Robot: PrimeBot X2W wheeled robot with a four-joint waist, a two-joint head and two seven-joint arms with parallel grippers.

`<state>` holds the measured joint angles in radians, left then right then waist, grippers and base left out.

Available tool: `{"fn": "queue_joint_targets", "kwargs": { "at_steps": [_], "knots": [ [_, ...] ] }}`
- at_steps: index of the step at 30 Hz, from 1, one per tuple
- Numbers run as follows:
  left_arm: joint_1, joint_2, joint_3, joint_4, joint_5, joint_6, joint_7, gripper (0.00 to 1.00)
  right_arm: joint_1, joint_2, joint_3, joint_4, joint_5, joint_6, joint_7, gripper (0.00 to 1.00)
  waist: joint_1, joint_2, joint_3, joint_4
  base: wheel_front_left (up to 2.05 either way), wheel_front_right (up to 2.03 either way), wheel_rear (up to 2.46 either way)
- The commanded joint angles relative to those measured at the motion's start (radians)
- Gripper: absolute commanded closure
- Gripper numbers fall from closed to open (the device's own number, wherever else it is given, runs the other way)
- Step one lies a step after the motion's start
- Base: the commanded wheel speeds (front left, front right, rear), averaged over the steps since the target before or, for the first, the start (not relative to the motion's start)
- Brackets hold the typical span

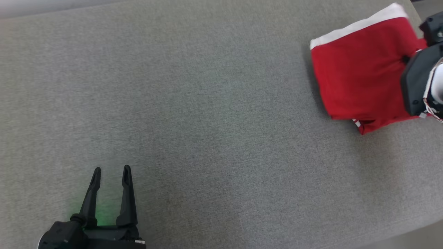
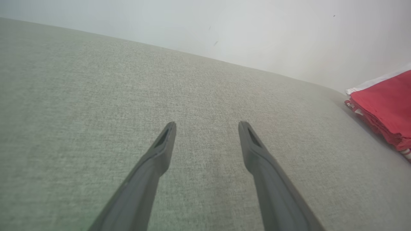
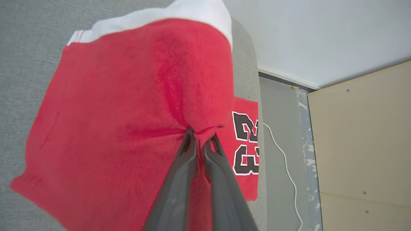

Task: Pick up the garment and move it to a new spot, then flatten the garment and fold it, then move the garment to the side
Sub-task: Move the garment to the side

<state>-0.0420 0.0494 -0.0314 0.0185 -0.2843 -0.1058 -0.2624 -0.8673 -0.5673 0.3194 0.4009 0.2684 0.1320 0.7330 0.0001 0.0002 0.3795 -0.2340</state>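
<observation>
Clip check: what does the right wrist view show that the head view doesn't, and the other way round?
Right wrist view: the right claw pinched shut on the red garment, a black number print on it, a white cable on the floor. Head view: the left claw, open over the grey surface, away from the garment. Both: the folded red garment with its white band near the surface's edge.

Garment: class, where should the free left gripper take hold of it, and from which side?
Probably grip the garment by its left edge, coming in low from the left. It lies folded, with its stacked layers facing the open left gripper. The right gripper is shut on a pinch near its right side, so that side is taken.
</observation>
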Motion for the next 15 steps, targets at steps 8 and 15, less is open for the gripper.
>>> {"fn": "queue_joint_targets", "kwargs": {
  "at_steps": [8,15],
  "knots": [
    [-0.033,0.002,-0.002,-0.008,0.044,-0.018,-0.003,0.0,0.028,-0.024,-0.128,0.074,-0.117,-0.003,-0.115,1.0,-0.0001,-0.0002,0.082,-0.024,0.0,0.0,0.0],
    [-0.043,0.002,0.0,-0.013,0.059,-0.022,-0.002,0.0,0.046,-0.014,-0.244,0.119,-0.225,-0.003,-0.213,1.0,-0.0001,-0.0002,0.1,-0.003,0.0,0.0,0.0]
  ]
}}
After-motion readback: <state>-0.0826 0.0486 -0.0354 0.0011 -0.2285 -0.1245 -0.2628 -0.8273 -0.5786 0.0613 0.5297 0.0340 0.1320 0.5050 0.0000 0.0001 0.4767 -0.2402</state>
